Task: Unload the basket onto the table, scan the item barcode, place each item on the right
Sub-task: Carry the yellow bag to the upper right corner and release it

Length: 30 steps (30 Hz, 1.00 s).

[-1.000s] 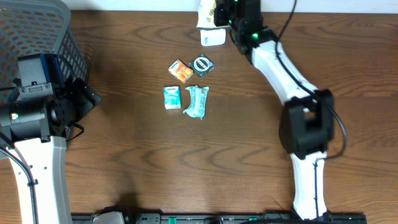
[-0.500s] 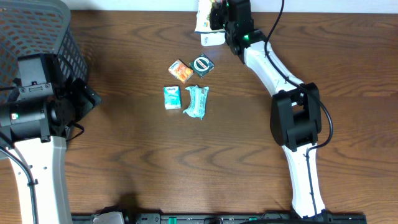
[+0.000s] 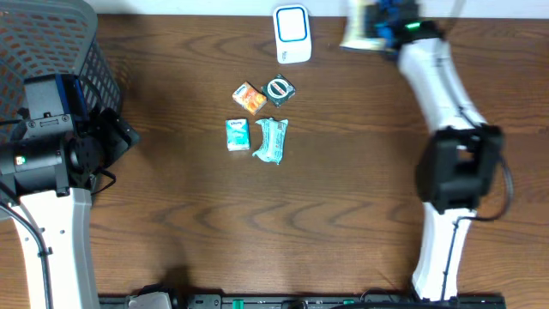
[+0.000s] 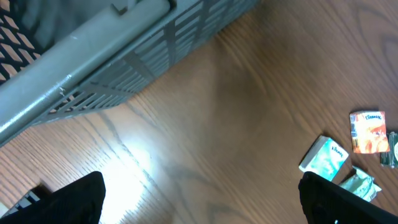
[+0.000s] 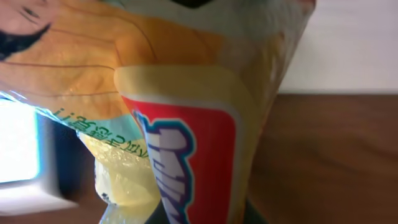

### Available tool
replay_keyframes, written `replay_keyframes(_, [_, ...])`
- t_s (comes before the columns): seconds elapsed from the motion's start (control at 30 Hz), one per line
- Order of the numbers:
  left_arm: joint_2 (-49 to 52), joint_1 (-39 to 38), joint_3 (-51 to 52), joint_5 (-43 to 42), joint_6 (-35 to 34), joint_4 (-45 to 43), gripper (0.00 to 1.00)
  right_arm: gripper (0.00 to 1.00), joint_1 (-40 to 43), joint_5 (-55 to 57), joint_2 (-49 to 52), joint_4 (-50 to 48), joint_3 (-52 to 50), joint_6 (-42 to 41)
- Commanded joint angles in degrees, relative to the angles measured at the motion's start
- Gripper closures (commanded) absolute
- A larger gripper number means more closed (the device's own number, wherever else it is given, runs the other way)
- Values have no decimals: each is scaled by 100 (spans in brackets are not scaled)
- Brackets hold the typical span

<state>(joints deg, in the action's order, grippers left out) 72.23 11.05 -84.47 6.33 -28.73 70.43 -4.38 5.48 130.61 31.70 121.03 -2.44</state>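
Note:
A yellow and orange snack bag (image 3: 353,33) hangs at the table's far edge, with my right gripper (image 3: 376,26) shut on it. It is to the right of the white scanner (image 3: 292,34) with a blue-edged window. In the right wrist view the snack bag (image 5: 174,118) fills the frame and hides the fingers of my right gripper (image 5: 199,216); the scanner (image 5: 22,162) shows at the left edge. My left gripper (image 3: 123,137) rests at the left, beside the basket. It is open over bare wood in the left wrist view, left gripper (image 4: 202,205).
A grey mesh basket (image 3: 51,43) stands at the back left. Mid-table lie an orange packet (image 3: 249,97), a square dark packet (image 3: 279,89), a teal packet (image 3: 237,135) and a teal wipes pack (image 3: 272,140).
My right arm has swung right with the snack bag, from over the scanner to beside it, so the scanner's face now shows. The left arm has not moved.

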Motion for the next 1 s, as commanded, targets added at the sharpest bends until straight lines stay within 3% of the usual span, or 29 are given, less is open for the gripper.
replay_keyframes(0.0, [0,20,-13,17,-52,7,2,99,553,199,-297,546,153,732])
replay_keyframes(0.17, [0,20,-13,17,-52,4,2,96,1399,675,-170,1471,146,935])
replay_keyframes(0.2, [0,20,-13,17,-52,7,2,79,1537,761,-136,1604,146,933])
replay_keyframes(0.23, [0,20,-13,17,-52,7,3,52,1668,754,-107,1740,146,929])
replay_keyframes(0.27, [0,20,-13,17,-52,4,2,31,1786,708,-63,1875,146,907])
replay_keyframes(0.33, [0,20,-13,17,-52,7,2,13,2004,479,13,2177,144,892])
replay_keyframes(0.43, [0,20,-13,17,-52,7,3,3,2194,26,83,2518,144,890])
replay_keyframes(0.63, [0,20,-13,17,-52,7,2,1,2188,-157,-96,2820,160,811])
replay_keyframes(0.73, [0,20,-13,17,-52,4,3,1,2074,-306,-396,2839,160,348])
replay_keyframes(0.97, [0,20,-13,17,-52,7,2,1,1751,-3191,-1108,3036,160,-553])
